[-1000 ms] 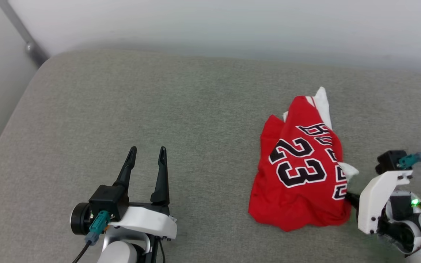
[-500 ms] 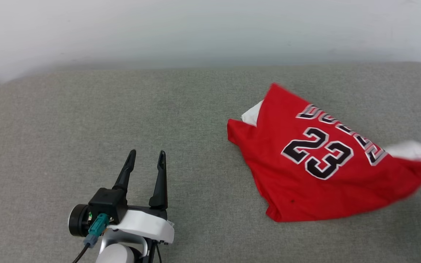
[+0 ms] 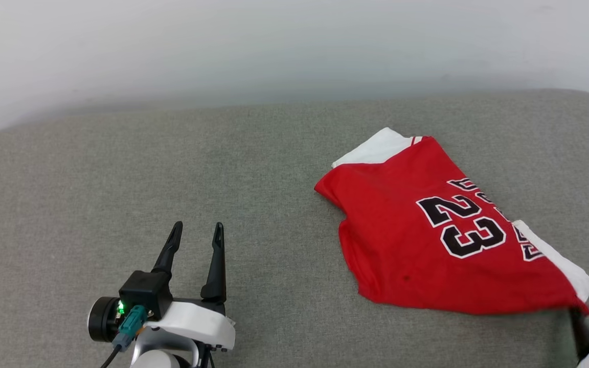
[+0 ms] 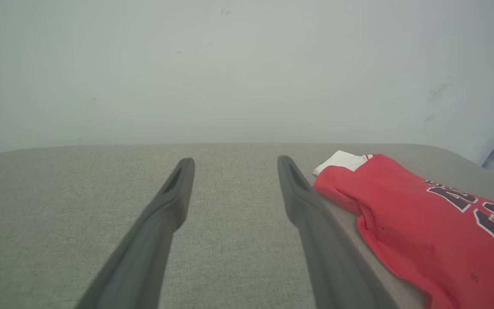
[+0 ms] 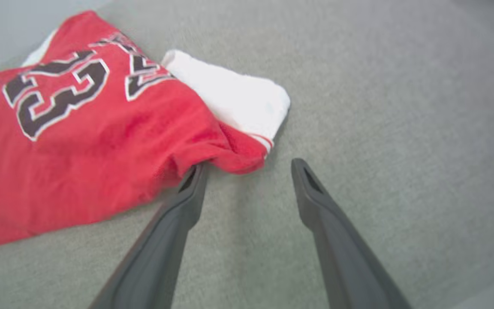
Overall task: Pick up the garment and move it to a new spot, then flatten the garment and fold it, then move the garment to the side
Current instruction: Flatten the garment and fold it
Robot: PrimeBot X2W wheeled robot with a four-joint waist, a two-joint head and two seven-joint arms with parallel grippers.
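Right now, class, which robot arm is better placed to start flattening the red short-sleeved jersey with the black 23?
Right, probably. The right gripper is open at a corner of the red white-sleeved jersey, one fingertip touching the cloth. The left gripper, also open, stands well apart over bare grey cushion.

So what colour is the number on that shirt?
The 23 is black, outlined white; head view shows it best.

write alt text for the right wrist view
A red garment with a black "23" and white sleeves lies rumpled on a grey cushion. The right pincer is open in front of it, one tip at the garment's red edge and the other over bare cushion.
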